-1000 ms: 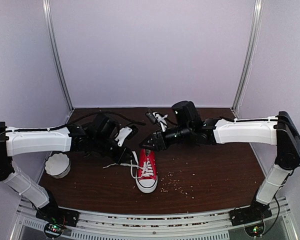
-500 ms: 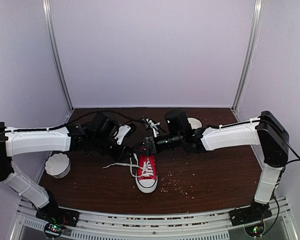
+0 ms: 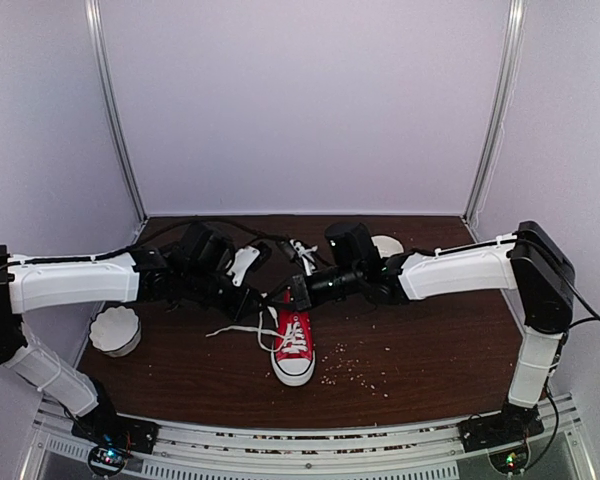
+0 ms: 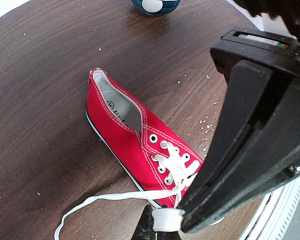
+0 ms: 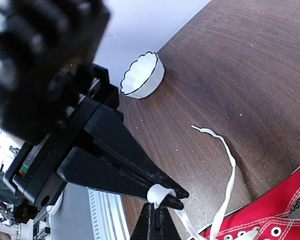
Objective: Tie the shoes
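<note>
The red sneaker (image 3: 294, 345) lies on the brown table, toe toward the front of the table, its white laces loose. Both grippers meet just above its heel end. My left gripper (image 3: 257, 303) is shut on a bunched piece of the white lace (image 5: 161, 192), seen pinched between its black tips in the right wrist view. My right gripper (image 3: 281, 296) is shut on the same lump of lace (image 4: 166, 219), tip to tip with the left. In the left wrist view the sneaker (image 4: 135, 140) lies below, and a free lace end (image 4: 90, 204) trails left across the table.
A white fluted bowl (image 3: 115, 330) stands at the left edge of the table. Another bowl, white inside and dark blue outside, sits behind the right arm. Crumbs (image 3: 355, 368) are scattered right of the sneaker. Black cables (image 3: 230, 226) run along the arms.
My right arm has swung left to meet the left gripper, and its jaws have shut on the lace. The left gripper has held its place, still shut.
</note>
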You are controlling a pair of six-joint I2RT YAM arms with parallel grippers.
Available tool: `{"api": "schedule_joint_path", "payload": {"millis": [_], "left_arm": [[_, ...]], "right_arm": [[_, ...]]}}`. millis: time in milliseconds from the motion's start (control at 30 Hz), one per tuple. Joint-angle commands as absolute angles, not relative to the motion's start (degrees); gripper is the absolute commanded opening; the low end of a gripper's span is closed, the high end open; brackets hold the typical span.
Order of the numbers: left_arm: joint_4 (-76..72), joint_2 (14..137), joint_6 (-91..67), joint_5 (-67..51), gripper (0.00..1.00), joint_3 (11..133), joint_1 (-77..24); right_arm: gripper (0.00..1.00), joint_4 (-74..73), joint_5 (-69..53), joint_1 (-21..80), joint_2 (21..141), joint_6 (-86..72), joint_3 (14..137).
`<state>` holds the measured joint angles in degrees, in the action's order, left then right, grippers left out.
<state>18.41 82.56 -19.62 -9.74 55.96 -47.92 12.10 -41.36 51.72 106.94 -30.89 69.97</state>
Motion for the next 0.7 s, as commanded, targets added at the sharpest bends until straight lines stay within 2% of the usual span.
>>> {"api": "schedule_joint_path", "payload": {"millis": [0,33,100,233,367,467,667], "left_arm": [[14.93,80.7,-18.36,-12.5,0.0,54.15,-46.5],[15.14,81.3,-17.69,-13.16,0.04,53.84,-46.15],[16.41,83.4,-15.49,-11.82,0.22,53.89,-46.0],[14.75,87.75,-11.44,-13.11,0.37,54.16,-46.12],[12.21,88.88,-6.53,-8.73,0.57,52.11,-46.4],[9.81,89.45,-1.62,-7.2,0.63,50.55,-46.49],[7.05,92.12,4.69,-5.23,0.66,50.37,-47.03]], "right_arm": [[0.0,7.05,-38.03,51.02,106.33,-26.94,72.4],[0.0,5.82,-37.11,50.75,106.33,-26.08,72.75],[0.0,4.22,-35.88,50.5,106.66,-24.3,73.59],[0.0,5.15,-35.66,50.5,108.65,-23.9,74.57],[0.0,9.74,-33.91,50.08,109.44,-25.71,72.65],[0.0,15.21,-34.12,49.59,110.43,-29.44,70.68],[0.0,19.58,-34.96,49.58,112.14,-32.43,69.89]]}}
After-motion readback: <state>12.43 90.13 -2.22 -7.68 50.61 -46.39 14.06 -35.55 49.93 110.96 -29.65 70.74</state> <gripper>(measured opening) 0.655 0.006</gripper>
